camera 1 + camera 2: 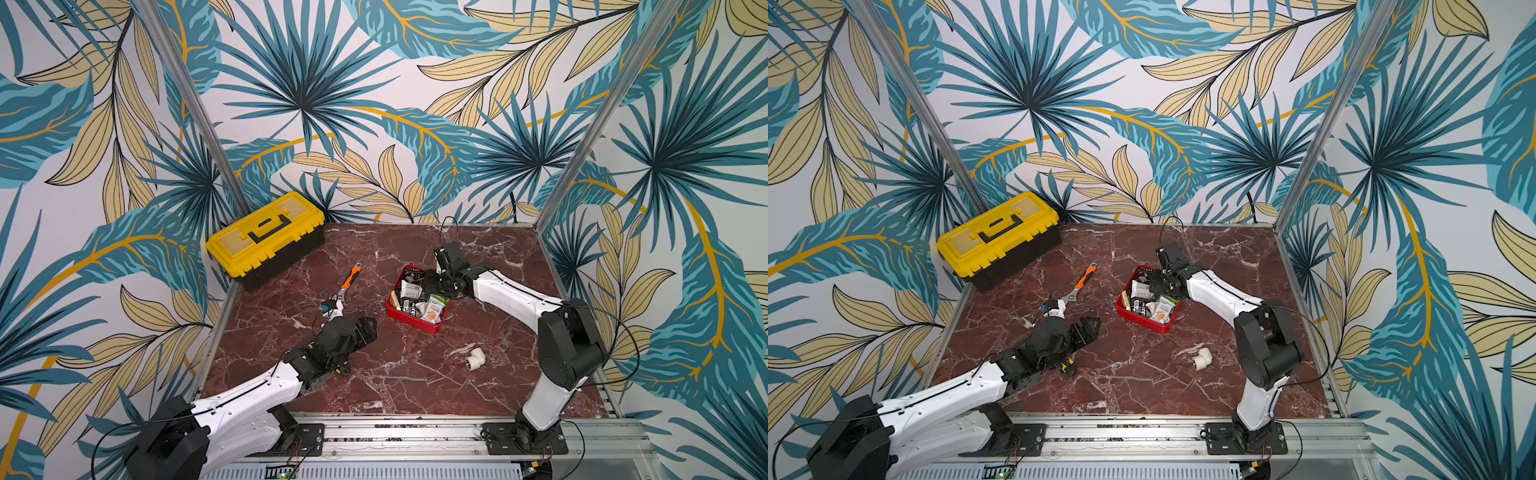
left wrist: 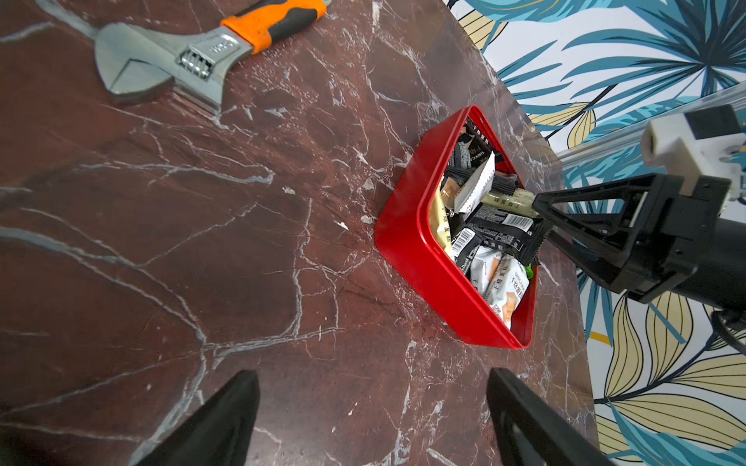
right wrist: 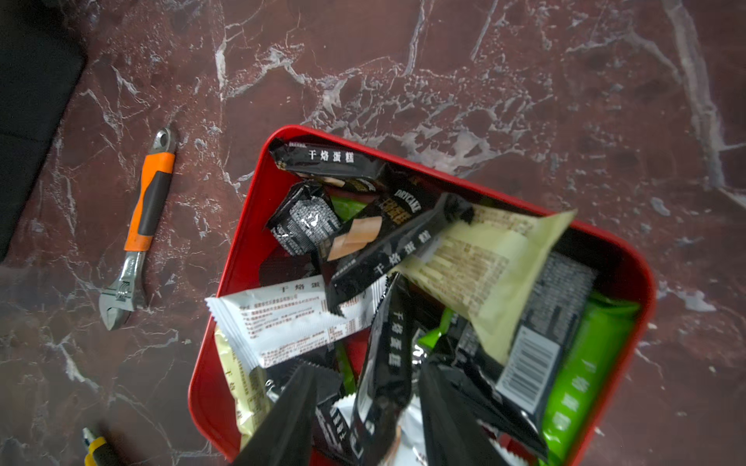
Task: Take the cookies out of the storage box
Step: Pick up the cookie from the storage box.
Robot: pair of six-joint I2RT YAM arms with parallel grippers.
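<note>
The cookies (image 3: 383, 258) are all still in there as far as I can see, so this one's basically at square one. Big stuff first: I can't spot a single packet lying out on the marble table (image 1: 374, 374). The red storage box (image 1: 409, 321) sits a bit right of the middle of it, heaped with black, green, white and cream packets. The left gripper (image 1: 368, 328) hangs over bare table near the wrench (image 1: 349, 282), jaws wide apart, nothing in them. The right gripper (image 3: 365, 369) is down in the pile, jaws part-way apart with a black packet (image 3: 387, 343) standing up between them. Honestly can't tell if it's properly pinched. My read: first grab underway, and the whole heap left to lift out.
</note>
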